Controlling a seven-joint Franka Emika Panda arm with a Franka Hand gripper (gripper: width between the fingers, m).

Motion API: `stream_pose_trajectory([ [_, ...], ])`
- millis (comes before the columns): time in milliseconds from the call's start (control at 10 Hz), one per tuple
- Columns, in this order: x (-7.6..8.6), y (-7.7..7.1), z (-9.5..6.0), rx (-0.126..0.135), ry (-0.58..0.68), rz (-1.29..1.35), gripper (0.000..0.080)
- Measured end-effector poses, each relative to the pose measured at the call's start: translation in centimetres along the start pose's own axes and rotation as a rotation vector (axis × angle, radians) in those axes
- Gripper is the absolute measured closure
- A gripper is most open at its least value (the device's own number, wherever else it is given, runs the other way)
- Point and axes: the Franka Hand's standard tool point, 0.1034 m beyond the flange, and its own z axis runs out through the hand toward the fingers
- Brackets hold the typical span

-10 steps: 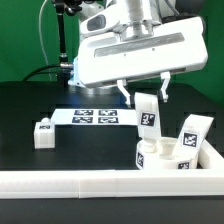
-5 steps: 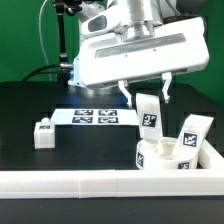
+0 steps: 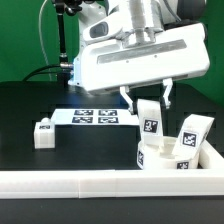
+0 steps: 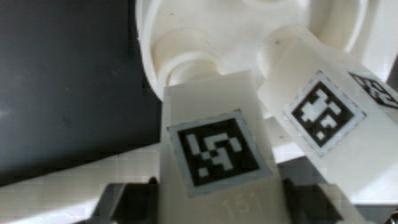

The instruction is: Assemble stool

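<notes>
Gripper (image 3: 147, 99) has not rolled over the last second: the hand body still sits tilted, higher on the exterior view's right. The fingers have dropped slightly. Jaws are closed on the top of the upright leg (image 3: 149, 117). There is no gap on the exterior view's left; the other side is touching too. The leg itself has moved down slightly with the gripper and stands upright on the seat (image 3: 150, 158), which is tucked into the corner of the L-shaped rail (image 3: 90, 183).

This looks like part of twisting that leg in; whether leg one is fully seated is hard to say.

Second leg (image 3: 190, 135) leans just beside, on the exterior view's right, and crowds that finger. Third leg (image 3: 42, 133) lies well apart on the worktop (image 3: 25, 105), near the marker board (image 3: 95, 117).
</notes>
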Motion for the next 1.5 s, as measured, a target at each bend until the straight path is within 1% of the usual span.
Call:
stream_pose_trajectory([
  [200,0.3,0.4,0.1,-0.005,0.032,0.006,0.0472],
  [400,0.3,0.3,0.1,-0.006,0.042,0.006,0.0472],
  [500,0.3,0.4,0.2,-0.006,0.038,0.007,0.0396],
  [600,0.3,0.4,0.2,-0.006,0.038,0.007,0.0396],
  [700,0.3,0.4,0.1,-0.006,0.037,0.007,0.0251],
  [800,0.5,0.4,0.0,-0.006,0.038,0.006,0.0251],
  [900,0.5,0.5,0.0,-0.008,0.039,0.007,0.0168],
  [1000,0.6,0.6,0.0,-0.009,0.039,0.007,0.0153],
  [1200,1.0,1.3,-0.2,-0.016,0.041,-0.004,0.0151],
  [1300,1.7,1.6,-0.8,-0.021,0.042,-0.015,0.0151],
  [1500,2.8,1.5,-2.2,-0.019,0.028,-0.021,0.0151],
])
